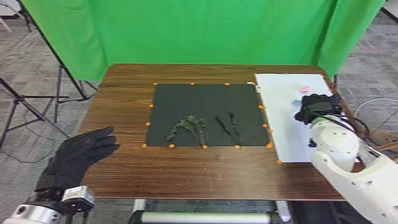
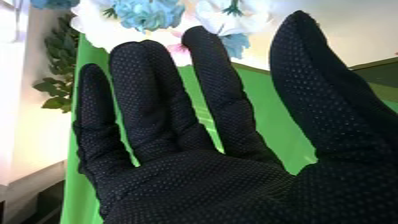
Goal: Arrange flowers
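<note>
My right hand point(image 2: 200, 187) is released, fingers straight; closing on the ruffled blue blossom point(image 2: 147, 16) just beyond my fingertips might crush 2 white blossoms point(image 2: 238, 22) crowding it.

- Desk point(image 1: 178, 172): brown
- Curtain point(image 1: 213, 35): green
- Mat point(image 1: 178, 100): black, orange dots around it
- Board point(image 1: 286, 135): white
- Flowers point(image 2: 147, 14): blue, white, pink
- Leaves point(image 2: 62, 62): green
- Right robot hand point(image 1: 318, 106): black, finely dotted

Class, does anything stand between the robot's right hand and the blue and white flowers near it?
Nothing visible does: in the right wrist view, the flowers show just beyond the open right hand, with no other thing in between.
</note>
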